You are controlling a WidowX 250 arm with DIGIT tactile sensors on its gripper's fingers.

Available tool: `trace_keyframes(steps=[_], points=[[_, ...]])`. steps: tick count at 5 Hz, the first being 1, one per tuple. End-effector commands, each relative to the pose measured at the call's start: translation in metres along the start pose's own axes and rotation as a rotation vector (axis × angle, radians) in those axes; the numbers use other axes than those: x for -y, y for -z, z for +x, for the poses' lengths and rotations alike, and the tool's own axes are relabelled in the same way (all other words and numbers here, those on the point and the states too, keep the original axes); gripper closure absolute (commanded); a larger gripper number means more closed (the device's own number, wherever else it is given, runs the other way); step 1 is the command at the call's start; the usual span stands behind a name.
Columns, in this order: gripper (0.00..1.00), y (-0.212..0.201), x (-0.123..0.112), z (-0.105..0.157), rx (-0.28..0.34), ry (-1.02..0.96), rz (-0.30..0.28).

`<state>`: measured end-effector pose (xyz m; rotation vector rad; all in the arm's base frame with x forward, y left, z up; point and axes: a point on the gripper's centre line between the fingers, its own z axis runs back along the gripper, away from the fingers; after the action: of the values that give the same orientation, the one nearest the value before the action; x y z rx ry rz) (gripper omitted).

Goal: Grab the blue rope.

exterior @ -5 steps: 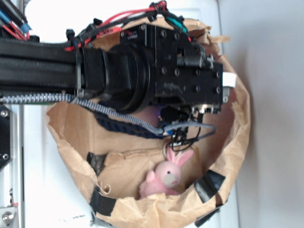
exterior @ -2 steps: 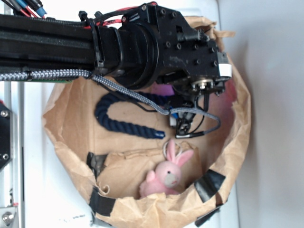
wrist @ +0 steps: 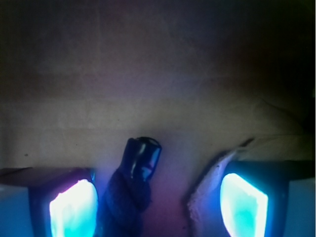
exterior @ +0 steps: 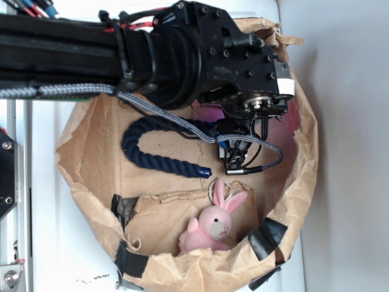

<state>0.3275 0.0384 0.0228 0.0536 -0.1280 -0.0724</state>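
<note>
A white tabletop (exterior: 48, 255) shows along the lower and left sides of the exterior view, brightly and evenly lit, with a few dark specks near its bottom edge. To the right a plain pale grey wall (exterior: 346, 146) fills the frame from top to bottom, meeting the white surface along a straight, slightly slanted line. At the far left a metal rail (exterior: 8, 243) with round bolt heads runs along the edge, and the wrist view is dim, showing a brownish cardboard surface (wrist: 158, 74) washed with bluish-purple light.
</note>
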Motion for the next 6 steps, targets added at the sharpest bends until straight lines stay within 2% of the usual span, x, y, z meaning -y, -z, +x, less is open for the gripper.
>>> trace_keyframes(steps=[1, 2, 3, 4, 6], points=[[0.00, -0.010, -0.006, 0.007, 0.048, 0.006, 0.007], [0.00, -0.001, -0.002, 0.006, 0.023, 0.024, 0.011], [0.00, 0.005, 0.001, 0.001, 0.039, 0.038, 0.002], [1.00, 0.005, 0.001, -0.001, 0.041, 0.023, 0.015], [1.00, 0.006, 0.004, -0.010, 0.011, 0.002, 0.058]])
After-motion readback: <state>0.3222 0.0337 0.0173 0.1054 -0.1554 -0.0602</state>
